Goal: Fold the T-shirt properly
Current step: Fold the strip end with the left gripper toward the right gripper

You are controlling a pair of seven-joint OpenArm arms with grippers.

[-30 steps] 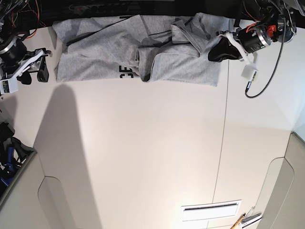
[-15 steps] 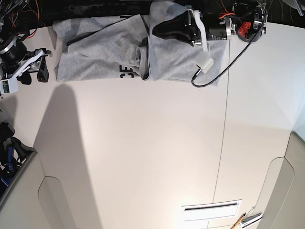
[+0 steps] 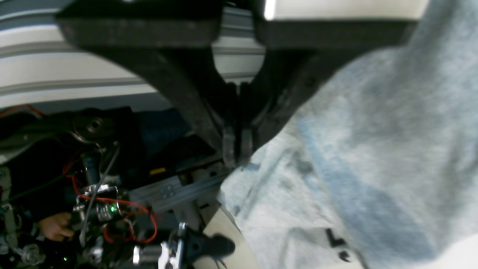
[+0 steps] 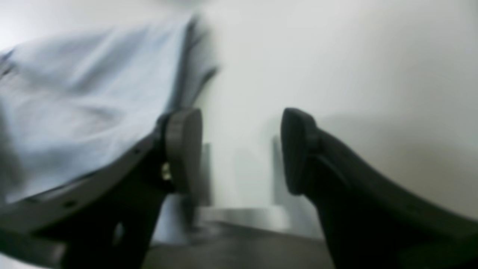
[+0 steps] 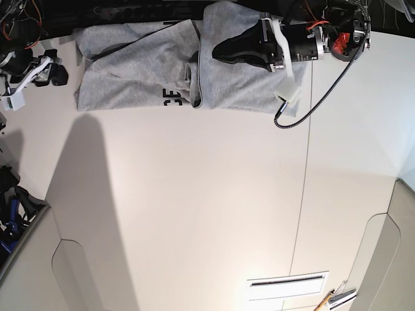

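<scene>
Only readable bit we can spot is on the T-shirt: black block letters peeking out at a fold in the base view, looks like "3E" or "CE", rest hidden. The left wrist view shows a couple of black marks, unreadable.

My left gripper covers part of the T-shirt, and the shirt's far edge is just below the top of the base view. I can read only a fragment of its black lettering; the rest is tucked under a fold. The right wrist view is blurred.
</scene>
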